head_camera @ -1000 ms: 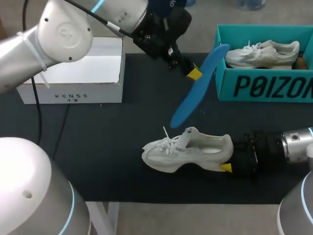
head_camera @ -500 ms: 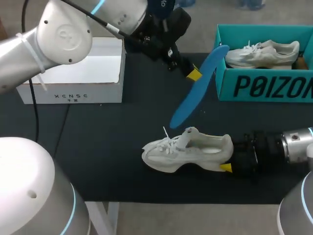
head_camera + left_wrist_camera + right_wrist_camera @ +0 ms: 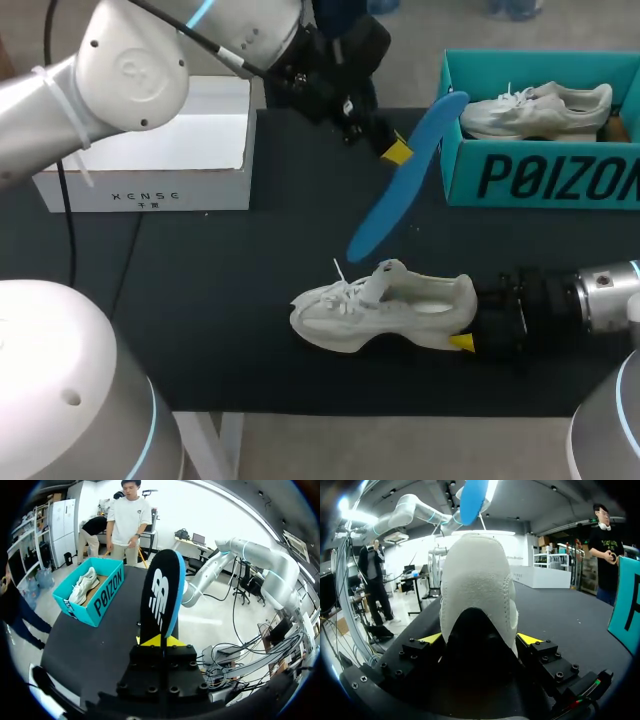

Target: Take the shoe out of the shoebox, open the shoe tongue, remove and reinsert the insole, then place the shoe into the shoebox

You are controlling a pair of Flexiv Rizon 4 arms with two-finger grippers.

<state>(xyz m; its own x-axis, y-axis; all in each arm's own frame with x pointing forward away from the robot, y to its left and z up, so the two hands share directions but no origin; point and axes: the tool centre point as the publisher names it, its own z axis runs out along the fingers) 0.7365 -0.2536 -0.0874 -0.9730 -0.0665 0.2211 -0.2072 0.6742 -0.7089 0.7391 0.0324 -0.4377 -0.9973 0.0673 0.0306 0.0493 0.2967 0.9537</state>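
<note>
A white shoe (image 3: 385, 308) stands on its sole on the black table (image 3: 200, 280), toe to the left. My right gripper (image 3: 468, 320) is shut on its heel (image 3: 477, 585), a yellow tip against each side. Above the table my left gripper (image 3: 397, 150) is shut on a blue insole (image 3: 400, 180) near its middle; the insole slants from the box's corner down toward the shoe. In the left wrist view the insole (image 3: 160, 595) stands up from the shut fingertips (image 3: 161, 641), dark printed underside facing me. The teal shoebox (image 3: 540, 175) stands at the back right.
A second white shoe (image 3: 535, 108) lies inside the teal shoebox (image 3: 100, 600). A white open box (image 3: 150, 150) sits at the back left, partly under my left arm. The table's front edge runs just below the shoe.
My left arm's wrist has shifted slightly. The insole, the shoe and the right gripper have stayed where they were.
</note>
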